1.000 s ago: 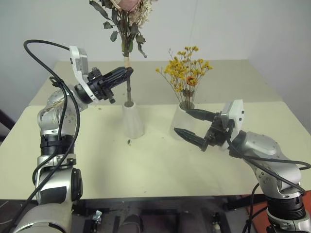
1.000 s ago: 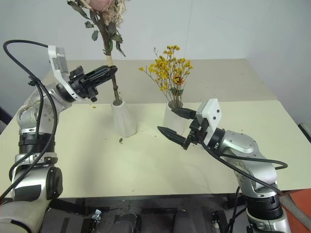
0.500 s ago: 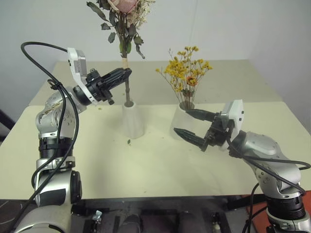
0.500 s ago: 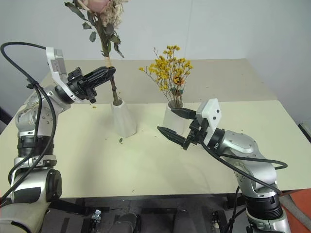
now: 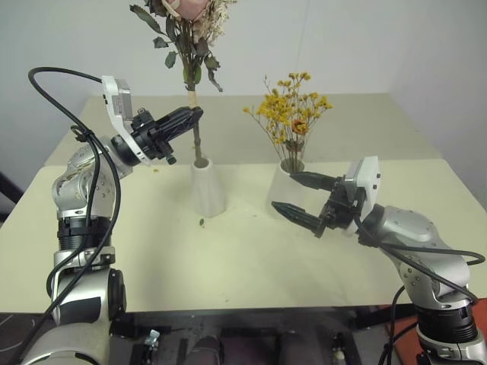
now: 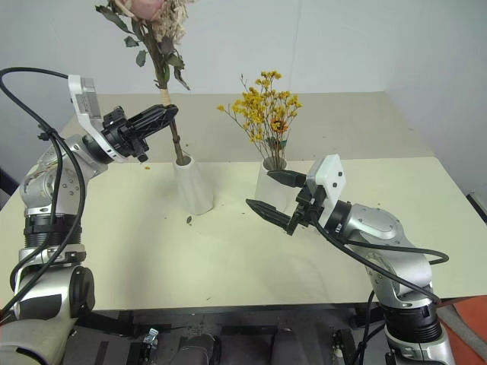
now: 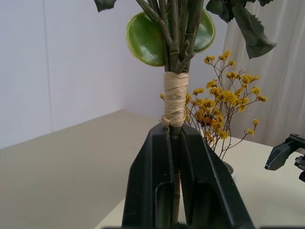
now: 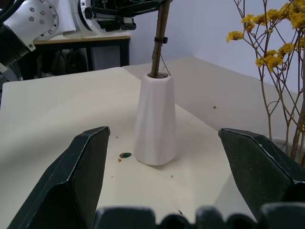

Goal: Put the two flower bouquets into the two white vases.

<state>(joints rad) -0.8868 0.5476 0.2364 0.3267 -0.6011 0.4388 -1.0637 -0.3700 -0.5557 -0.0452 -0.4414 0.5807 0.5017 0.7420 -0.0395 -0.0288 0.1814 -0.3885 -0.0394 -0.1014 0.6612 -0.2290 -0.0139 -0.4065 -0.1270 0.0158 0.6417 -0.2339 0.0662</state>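
Note:
The pink rose bouquet [image 5: 190, 23] stands nearly upright, its stem [image 8: 158, 43] dipping into the mouth of the slim white vase [image 5: 207, 186]. My left gripper [image 5: 194, 115] is shut on that stem just below the raffia binding [image 7: 175, 98], above the vase. The yellow-orange blossom spray [image 5: 293, 110] sits in the stouter white vase [image 5: 288, 182] to the right. My right gripper [image 6: 260, 189] stands open in front of that vase, holding nothing, its fingers pointing left toward the slim vase [image 8: 155, 119].
A small green leaf scrap [image 5: 201, 222] and crumbs lie on the cream table [image 5: 228, 266] in front of the slim vase. A black cable [image 5: 53, 72] loops above my left arm. The table's front edge [image 5: 259, 308] runs below both arms.
The rose bouquet's head has leaned slightly to the left along with my left gripper; its stem end stays in the slim vase. The right arm has not moved.

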